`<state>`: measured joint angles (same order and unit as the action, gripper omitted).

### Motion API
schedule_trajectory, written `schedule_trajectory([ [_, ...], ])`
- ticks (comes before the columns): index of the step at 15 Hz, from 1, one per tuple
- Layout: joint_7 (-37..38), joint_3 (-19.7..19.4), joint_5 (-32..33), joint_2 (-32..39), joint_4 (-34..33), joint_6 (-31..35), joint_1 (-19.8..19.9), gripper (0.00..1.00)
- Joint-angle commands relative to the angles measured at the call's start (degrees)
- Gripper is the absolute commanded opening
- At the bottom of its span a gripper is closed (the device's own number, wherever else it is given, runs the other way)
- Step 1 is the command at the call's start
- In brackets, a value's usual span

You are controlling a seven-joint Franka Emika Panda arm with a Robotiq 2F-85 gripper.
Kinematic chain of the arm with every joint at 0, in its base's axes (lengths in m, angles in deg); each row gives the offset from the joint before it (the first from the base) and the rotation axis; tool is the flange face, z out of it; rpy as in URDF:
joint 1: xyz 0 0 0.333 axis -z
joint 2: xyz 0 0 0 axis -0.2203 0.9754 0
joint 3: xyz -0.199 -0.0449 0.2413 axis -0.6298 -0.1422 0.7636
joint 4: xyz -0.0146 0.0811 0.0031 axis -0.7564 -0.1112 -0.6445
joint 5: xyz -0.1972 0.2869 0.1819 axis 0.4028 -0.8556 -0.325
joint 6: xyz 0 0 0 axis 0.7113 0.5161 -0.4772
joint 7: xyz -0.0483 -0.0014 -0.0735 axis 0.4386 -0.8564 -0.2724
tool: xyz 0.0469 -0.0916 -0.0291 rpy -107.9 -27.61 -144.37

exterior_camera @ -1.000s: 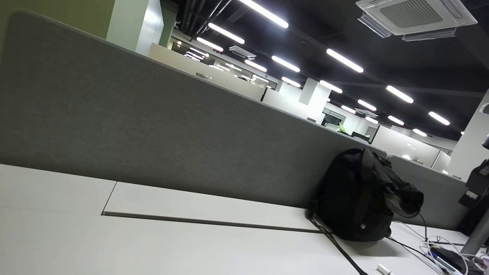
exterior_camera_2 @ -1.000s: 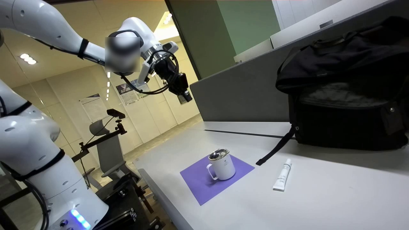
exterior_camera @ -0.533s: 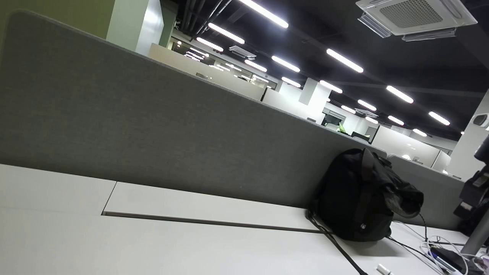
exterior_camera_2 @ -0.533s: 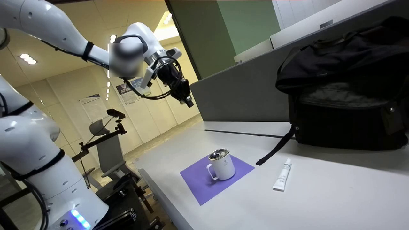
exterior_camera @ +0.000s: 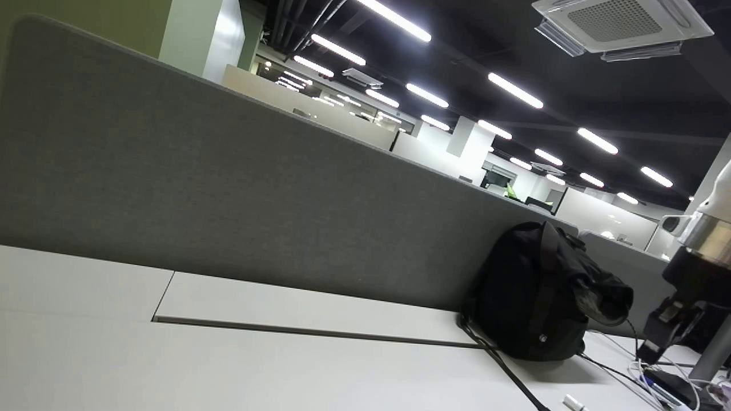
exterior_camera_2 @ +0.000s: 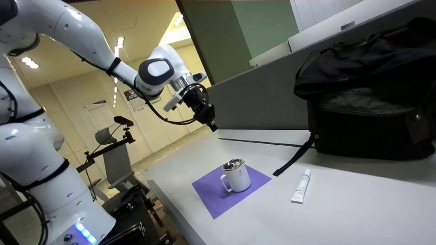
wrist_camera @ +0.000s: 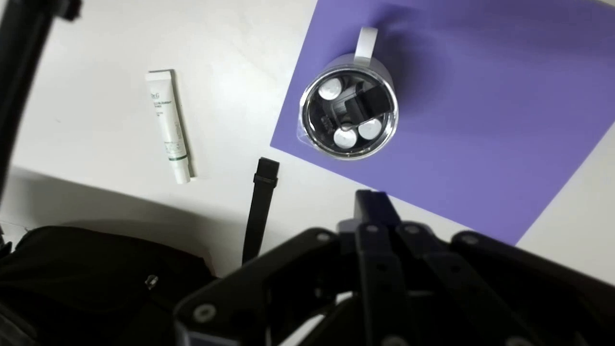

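Table (exterior_camera_2: 357,221): white, backed by a grey partition (exterior_camera: 257,188).
Arm (exterior_camera_2: 92,37): white, cut off in both exterior views, at the upper left in the one showing its base and at the right edge where just the wrist end enters.
Backpack (exterior_camera: 531,297): black, standing against the partition, contents hidden; cropped in the wrist view, where its dark folds are hard to make out.
Cables (exterior_camera: 622,377): a white and black tangle near the backpack, shown in an exterior view alone.
Purple sheet (exterior_camera_2: 207,187): flat on the table, three of its corners in an exterior view, cropped in the wrist view.
Gripper (wrist_camera: 377,204): black, raised above the table; narrow, both fingers drawn together, holding nothing.
Mug (exterior_camera_2: 238,178): white, upright on the purple sheet, apart from the gripper and ahead of its tips in the wrist view; a clear lid (wrist_camera: 348,113) with a black tab covers it.
Strap (wrist_camera: 259,206): black, from the backpack, its loose end between the tube (wrist_camera: 168,120) and the purple sheet.
Tube: white, lying flat; the wrist view adds a green band and lettering mostly too small to read.
White spots (wrist_camera: 345,138): three, round, seen only in the wrist view; whether inside the mug or on its lid, I cannot tell.
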<state>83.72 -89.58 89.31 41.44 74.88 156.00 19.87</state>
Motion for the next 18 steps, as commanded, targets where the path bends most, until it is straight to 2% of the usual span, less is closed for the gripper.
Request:
schedule_trajectory([
  [1,0.63,-0.95,-1.35,4.12,-1.09,5.34,-0.82,0.0],
  [8,-0.05,-1.7,-3.19,9.74,-1.75,8.04,-0.97,0.0],
  [18,-0.4,-2.57,-3.14,9.9,-0.94,8.14,-1.22,0.01],
])
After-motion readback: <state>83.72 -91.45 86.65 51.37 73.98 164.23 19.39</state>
